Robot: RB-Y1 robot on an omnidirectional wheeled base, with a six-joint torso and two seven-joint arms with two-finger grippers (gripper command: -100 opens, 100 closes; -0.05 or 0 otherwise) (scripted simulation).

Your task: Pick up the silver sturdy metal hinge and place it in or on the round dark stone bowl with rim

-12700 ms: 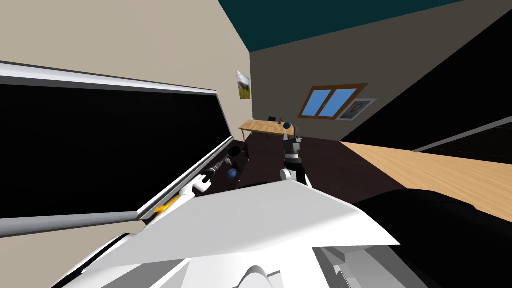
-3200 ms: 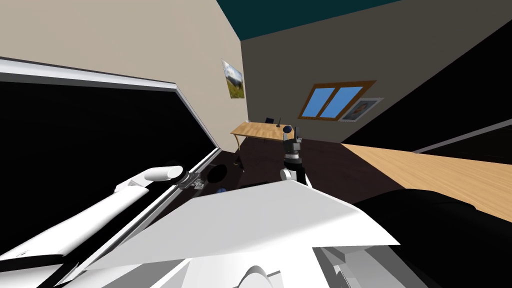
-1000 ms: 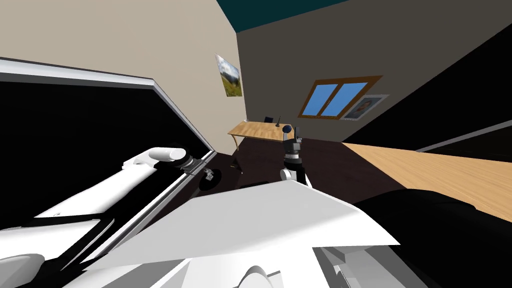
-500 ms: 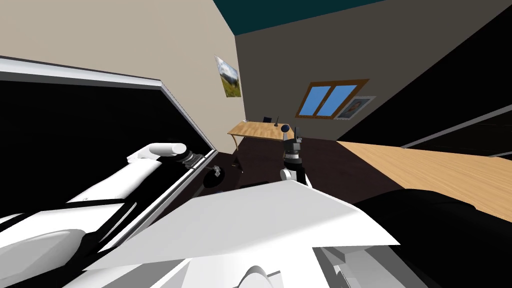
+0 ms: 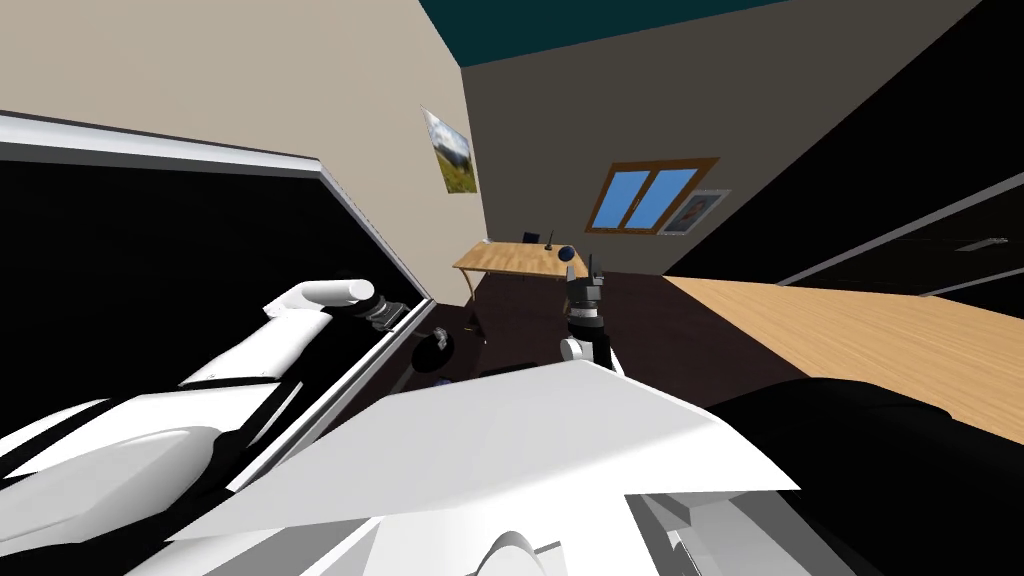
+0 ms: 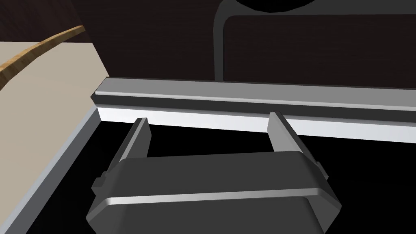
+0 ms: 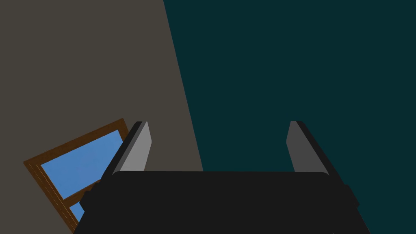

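A round dark bowl (image 5: 430, 354) sits low on the dark floor beside a grey-white frame rail (image 5: 372, 350). A small silver piece, likely the hinge (image 5: 440, 334), rests at the bowl's upper rim. My left gripper (image 5: 391, 316) hangs just left of the bowl and apart from it. In the left wrist view that gripper (image 6: 208, 118) is open with nothing between its fingers, and the rail (image 6: 243, 97) crosses just beyond the fingertips. My right gripper (image 5: 592, 268) is raised in front of the chest; it is open and empty (image 7: 217, 123).
A black area lies behind the rail on the left. A wooden table (image 5: 510, 260) stands at the far wall to the left of a window (image 5: 645, 196). Light wood flooring (image 5: 860, 325) spreads to the right of the dark floor.
My left gripper has drawn back up and left, away from the bowl it hovered over a second ago. The silver piece stays on the bowl. The head view has swung slightly.
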